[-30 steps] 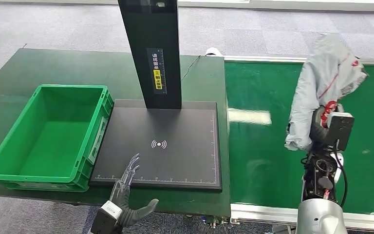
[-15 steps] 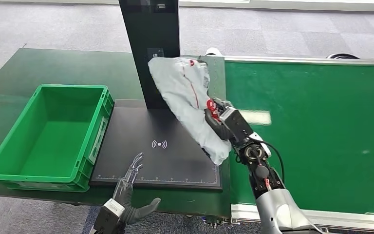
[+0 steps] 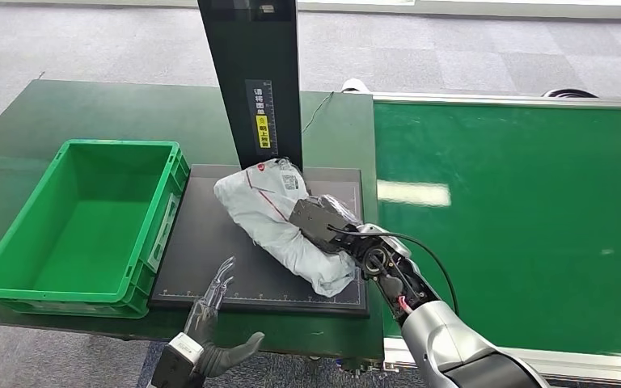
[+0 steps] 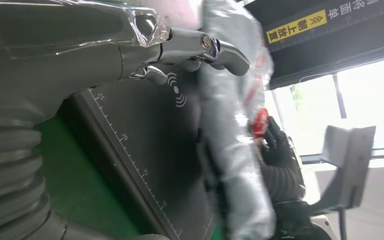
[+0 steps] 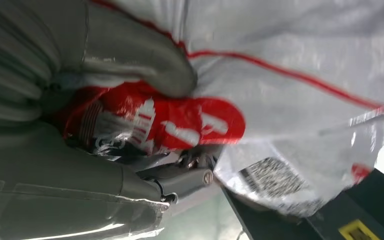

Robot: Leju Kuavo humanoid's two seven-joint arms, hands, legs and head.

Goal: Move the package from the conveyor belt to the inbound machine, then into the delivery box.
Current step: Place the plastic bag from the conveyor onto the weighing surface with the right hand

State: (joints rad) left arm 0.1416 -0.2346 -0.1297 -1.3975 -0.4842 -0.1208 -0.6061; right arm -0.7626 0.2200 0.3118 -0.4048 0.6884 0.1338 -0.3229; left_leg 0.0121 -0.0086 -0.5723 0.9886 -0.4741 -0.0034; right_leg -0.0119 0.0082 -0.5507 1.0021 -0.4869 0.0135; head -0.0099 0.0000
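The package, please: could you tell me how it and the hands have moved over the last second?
The right hand carried the package from above the conveyor belt leftward and down; it is now just above the inbound machine's black plate, still held. The left hand stayed open at the plate's near edge. The green box did not move.

One package (image 3: 279, 217), one inbound machine (image 3: 210, 242), one delivery box (image 3: 16, 259), two robot hands.

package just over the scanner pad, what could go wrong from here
The grey package is held slantwise just over the black scanner pad, one end close to the pad's front right edge, so it might slide off when the right hand lets go. Its barcode label looks creased, so a scan may fail.
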